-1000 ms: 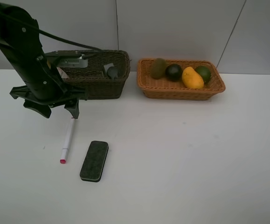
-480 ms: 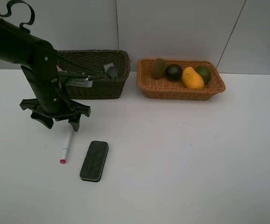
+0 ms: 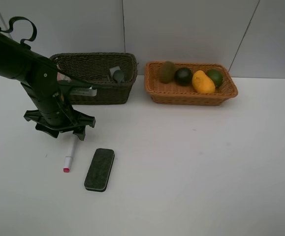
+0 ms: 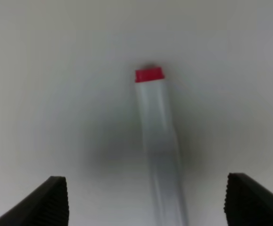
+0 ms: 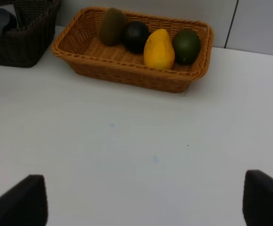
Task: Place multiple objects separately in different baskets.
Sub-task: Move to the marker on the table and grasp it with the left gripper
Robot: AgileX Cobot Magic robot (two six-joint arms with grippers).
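The white marker (image 3: 69, 156) with a red cap lies on the table, its far end under my left gripper (image 3: 62, 132). In the left wrist view the marker (image 4: 160, 141) runs between the open fingertips (image 4: 37, 202), which are not touching it. The black eraser (image 3: 99, 169) lies beside the marker. The dark basket (image 3: 95, 93) holds a grey bottle (image 3: 118, 75). The orange basket (image 3: 190, 98) holds the kiwi (image 3: 167, 71), mangosteen (image 3: 183, 75), mango (image 3: 203, 81) and lime (image 3: 214, 77). My right gripper (image 5: 141, 202) hangs open and empty over bare table, short of the orange basket (image 5: 127, 75).
Both baskets stand side by side at the table's back edge against the wall. The left arm's black body leans over the table's left part, in front of the dark basket. The right arm does not show in the exterior view.
My left arm has come down and slightly toward the front, so its open gripper now straddles the marker's far end. The marker, eraser and baskets have not moved.
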